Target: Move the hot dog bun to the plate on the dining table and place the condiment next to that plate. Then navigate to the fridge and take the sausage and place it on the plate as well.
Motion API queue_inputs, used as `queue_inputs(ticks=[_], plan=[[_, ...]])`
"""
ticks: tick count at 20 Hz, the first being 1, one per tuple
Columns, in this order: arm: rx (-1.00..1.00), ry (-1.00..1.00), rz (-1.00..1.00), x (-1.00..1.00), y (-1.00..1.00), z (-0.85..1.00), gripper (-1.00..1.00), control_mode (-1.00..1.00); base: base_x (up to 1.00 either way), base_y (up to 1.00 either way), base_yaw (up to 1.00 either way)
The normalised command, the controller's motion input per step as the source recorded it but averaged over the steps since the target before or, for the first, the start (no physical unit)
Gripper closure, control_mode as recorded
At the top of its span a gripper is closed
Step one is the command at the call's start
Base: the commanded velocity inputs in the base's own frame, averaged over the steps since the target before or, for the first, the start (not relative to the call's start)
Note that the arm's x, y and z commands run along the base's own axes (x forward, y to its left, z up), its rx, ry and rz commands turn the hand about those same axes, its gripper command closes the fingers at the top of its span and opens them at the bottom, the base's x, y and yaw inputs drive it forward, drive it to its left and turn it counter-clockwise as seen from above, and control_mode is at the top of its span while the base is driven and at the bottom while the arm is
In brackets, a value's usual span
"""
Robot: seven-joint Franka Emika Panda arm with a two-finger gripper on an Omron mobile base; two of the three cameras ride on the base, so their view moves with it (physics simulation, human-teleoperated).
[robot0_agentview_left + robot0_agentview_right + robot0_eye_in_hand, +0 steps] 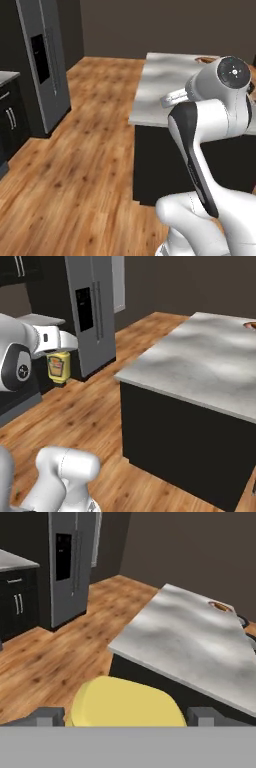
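Note:
My gripper (59, 356) is shut on the condiment (58, 367), a squat yellow bottle with a brownish label that hangs in the air above the wooden floor. In the hand view its yellow body (125, 704) sits between my two fingertips (50, 716). The dining table (210, 366) with its marble top stands to my right, and its near corner lies just beyond the bottle. At its far end a sliver of the red-orange rimmed plate (218, 605) shows. I cannot make out the hot dog bun. The grey fridge (92, 311) stands shut, and the sausage is hidden.
Dark cabinets with a grey counter (15, 602) stand left of the fridge (45, 60). Open wooden floor (85, 150) stretches between the fridge and the table's dark base (160, 165). My own white arm (210, 115) covers the table's right part in the left base view.

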Motion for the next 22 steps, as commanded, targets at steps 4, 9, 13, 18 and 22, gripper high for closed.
queue_inputs(ticks=[4, 9, 13, 18, 22], plan=[[0.0, 0.0, 0.0, 0.0, 0.0, 0.0, 1.0, 1.0, 0.31, -1.0, 0.01], [0.0, 0.0, 0.0, 0.0, 0.0, 0.0, 1.0, 1.0, 0.23, -1.0, 0.06], [0.0, 0.0, 0.0, 0.0, 0.0, 0.0, 1.0, 1.0, 0.04, -1.0, 0.13], [0.0, 0.0, 0.0, 0.0, 0.0, 0.0, 1.0, 1.0, 0.0, -1.0, 0.24], [0.0, 0.0, 0.0, 0.0, 0.0, 0.0, 1.0, 1.0, 0.0, -1.0, 0.31]])
